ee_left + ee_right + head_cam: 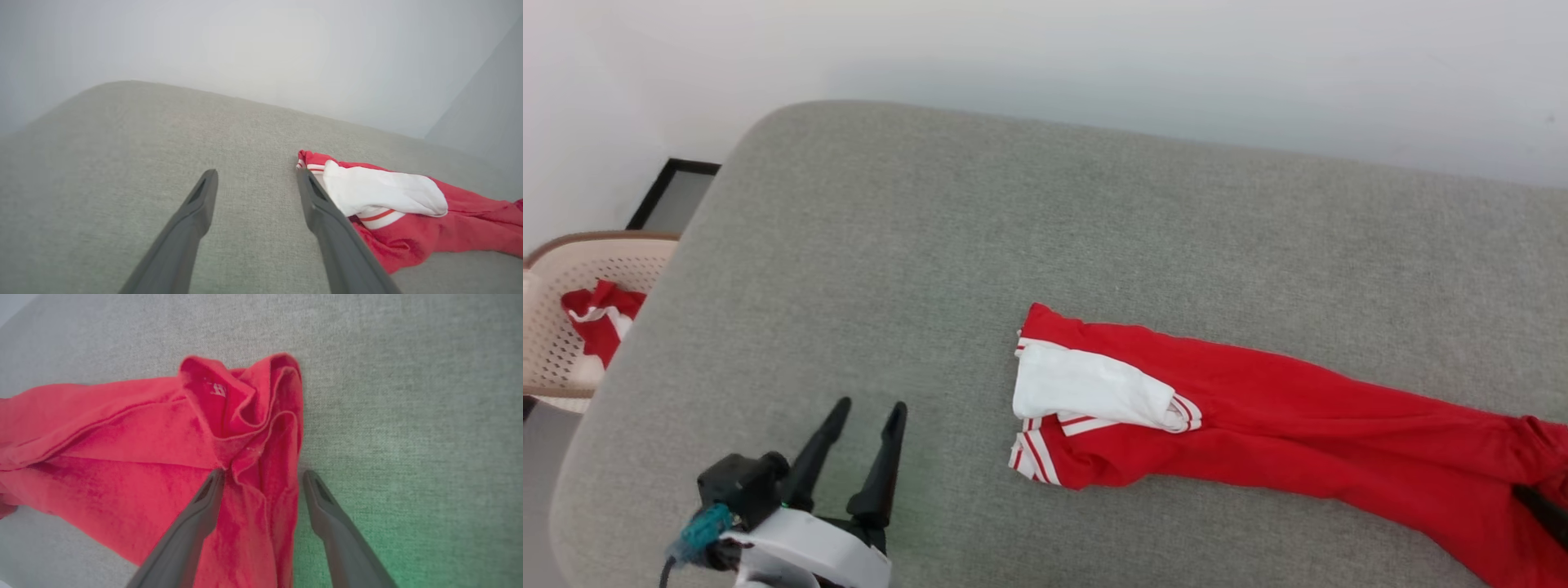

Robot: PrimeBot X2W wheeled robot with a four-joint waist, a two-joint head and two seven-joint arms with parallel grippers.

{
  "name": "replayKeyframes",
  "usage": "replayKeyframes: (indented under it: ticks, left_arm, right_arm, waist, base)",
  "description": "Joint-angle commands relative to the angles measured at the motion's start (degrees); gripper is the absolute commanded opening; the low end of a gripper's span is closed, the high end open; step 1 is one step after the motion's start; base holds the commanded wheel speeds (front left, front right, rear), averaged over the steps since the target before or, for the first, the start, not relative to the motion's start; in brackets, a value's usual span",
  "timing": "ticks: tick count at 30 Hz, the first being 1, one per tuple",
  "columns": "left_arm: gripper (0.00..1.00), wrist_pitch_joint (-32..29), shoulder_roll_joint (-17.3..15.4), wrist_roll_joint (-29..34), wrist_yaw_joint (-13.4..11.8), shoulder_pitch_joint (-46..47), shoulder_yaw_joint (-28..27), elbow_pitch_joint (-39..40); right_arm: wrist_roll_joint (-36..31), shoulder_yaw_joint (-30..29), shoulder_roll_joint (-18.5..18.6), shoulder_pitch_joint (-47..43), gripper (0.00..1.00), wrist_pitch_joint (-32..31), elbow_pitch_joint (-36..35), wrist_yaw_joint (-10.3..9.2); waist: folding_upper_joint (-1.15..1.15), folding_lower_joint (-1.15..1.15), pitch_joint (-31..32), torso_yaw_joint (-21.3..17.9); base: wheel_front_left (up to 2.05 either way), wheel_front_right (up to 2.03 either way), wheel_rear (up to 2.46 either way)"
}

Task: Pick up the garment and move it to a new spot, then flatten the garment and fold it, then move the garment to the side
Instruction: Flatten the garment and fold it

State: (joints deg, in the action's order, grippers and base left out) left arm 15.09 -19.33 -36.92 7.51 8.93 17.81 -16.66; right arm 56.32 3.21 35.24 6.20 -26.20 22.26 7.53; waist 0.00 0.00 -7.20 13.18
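Note:
The garment point(1258, 408) lies stretched out in a long red strip on the grey cushion point(931, 245), its white sleeve point(1086, 390) and striped trim at the left end. My left gripper point(870, 404) stands open to the left of that end, apart from the cloth; in the left wrist view the gripper point(257, 173) holds nothing and the sleeve point(380, 194) lies just past its right finger. My right gripper point(264, 473) is open over the garment's bunched red end point(245, 408), with a fold lying loose between its fingers. One of its dark fingers point(1543, 508) shows at the right edge.
A beige perforated basket point(572, 327) holding a bunched red-and-white cloth point(600, 322) stands off the cushion's left edge. A black-framed panel point(674, 196) lies behind it. A pale wall point(1176, 57) runs along the cushion's far side.

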Motion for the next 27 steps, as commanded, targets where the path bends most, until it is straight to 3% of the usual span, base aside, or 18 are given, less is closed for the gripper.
replayKeyframes:
  ticks: [1, 7, 15, 16, 18, 19, 27]
  left_arm:
    - [1.00, 0.0, 1.0, 4.2, -0.5, -1.1, -2.2, 1.2]
    - [1.00, 0.1, 4.7, 19.5, -0.9, -4.2, -9.5, 6.4]
    - [1.00, 0.1, 9.2, 26.8, -0.3, -5.6, -13.5, 7.8]
    - [1.00, 0.1, 9.3, 27.5, -0.3, -5.5, -13.6, 7.6]
    - [1.00, 0.0, 9.9, 27.9, -0.1, -5.3, -13.9, 7.2]
    - [1.00, 0.1, 9.9, 28.3, 0.0, -5.3, -14.0, 7.2]
    - [1.00, 0.0, 9.5, 28.6, 0.0, -5.9, -14.3, 7.3]
  right_arm:
    - [-0.7, -0.9, -0.9, 0.3, 1.00, -1.1, 1.2, -0.10]
    - [-5.7, -5.6, -4.2, 3.8, 1.00, -4.6, 6.1, -0.10]
    - [-13.8, -8.7, -11.8, 8.4, 1.00, -12.8, 12.9, -0.09]
    - [-14.6, -8.6, -12.7, 8.7, 0.81, -13.4, 12.9, -0.08]
    - [-15.6, -9.2, -14.4, 9.5, 0.07, -13.0, 12.6, -0.03]
    - [-15.9, -9.5, -15.1, 9.8, 0.00, -12.8, 12.3, 0.03]
    - [-17.6, -15.7, -13.1, 12.6, 0.00, -8.1, 8.5, -0.10]
  waist:
    - [0.00, 0.00, 0.8, 0.7]
    - [0.00, 0.00, 0.9, 0.5]
    - [0.00, 0.00, 0.2, 0.0]
    - [0.00, 0.00, 0.1, 0.0]
    - [0.00, 0.00, -0.3, -0.1]
    - [0.00, 0.00, -0.5, -0.2]
    - [0.00, 0.00, -1.2, -2.2]
  base:
    - [0.00, 0.00, 0.00]
    - [0.00, 0.00, 0.00]
    - [0.00, 0.00, 0.00]
    - [0.00, 0.00, 0.00]
    - [0.00, 0.00, 0.00]
    - [0.00, 0.00, 0.00]
    - [0.00, 0.00, 0.00]
